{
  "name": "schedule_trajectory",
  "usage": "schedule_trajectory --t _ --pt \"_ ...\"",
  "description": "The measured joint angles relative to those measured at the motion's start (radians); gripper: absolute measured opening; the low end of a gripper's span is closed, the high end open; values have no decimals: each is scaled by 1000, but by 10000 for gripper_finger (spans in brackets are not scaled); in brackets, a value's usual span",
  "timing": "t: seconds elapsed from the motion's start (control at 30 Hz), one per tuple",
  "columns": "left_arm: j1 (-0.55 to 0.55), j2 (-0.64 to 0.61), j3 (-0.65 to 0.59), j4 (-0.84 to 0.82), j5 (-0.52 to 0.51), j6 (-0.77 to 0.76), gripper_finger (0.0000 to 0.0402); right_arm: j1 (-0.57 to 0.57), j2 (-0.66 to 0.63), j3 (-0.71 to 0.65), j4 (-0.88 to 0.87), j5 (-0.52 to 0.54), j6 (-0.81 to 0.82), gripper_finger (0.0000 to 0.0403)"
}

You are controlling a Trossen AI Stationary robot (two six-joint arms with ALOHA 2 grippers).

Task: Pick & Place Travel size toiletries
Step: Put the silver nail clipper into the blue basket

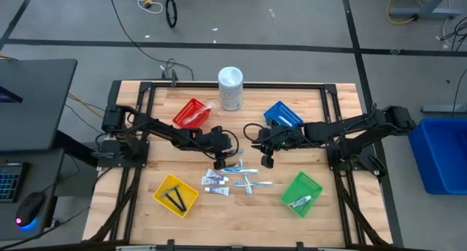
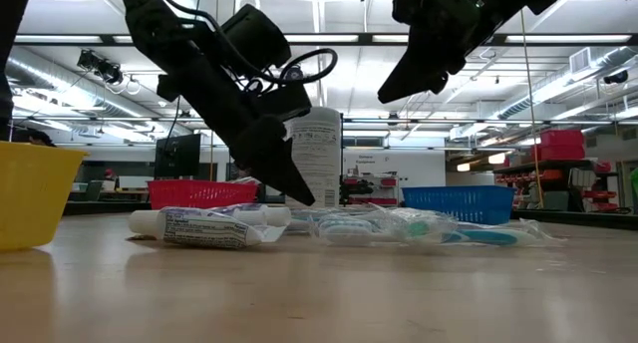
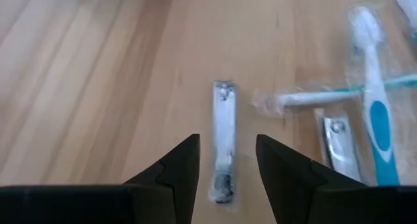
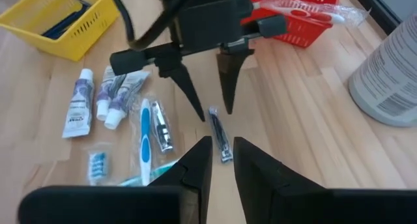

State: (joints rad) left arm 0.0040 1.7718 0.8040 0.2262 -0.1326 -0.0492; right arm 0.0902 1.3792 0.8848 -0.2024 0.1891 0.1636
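step: grasp approach | left hand (image 3: 225, 160) open, empty, astride nail clipper (image 3: 222, 139) | right hand (image 4: 221, 160) narrow, empty, at 3 o'clock | next: lower, close

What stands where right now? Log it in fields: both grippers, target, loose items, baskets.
left gripper: open, low over the table, fingers either side of a nail clipper
right gripper: raised nearby, fingers narrowly apart, empty
loose items: tubes, toothbrushes, second clipper
baskets around the pile: red basket, blue basket, yellow basket, green basket
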Motion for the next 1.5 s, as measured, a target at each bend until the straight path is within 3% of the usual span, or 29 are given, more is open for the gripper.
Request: schedule_trajectory --t 0.93,1.33,1.5 --pt "-35 93 1 49 -39 -89 155 0 0 0 -26 3 39 65" --pt "-37 97 -2 87 28 -105 57 0 0 0 -26 3 38 64" --pt "-36 97 -2 88 62 -132 49 0 0 0 -25 3 38 65"
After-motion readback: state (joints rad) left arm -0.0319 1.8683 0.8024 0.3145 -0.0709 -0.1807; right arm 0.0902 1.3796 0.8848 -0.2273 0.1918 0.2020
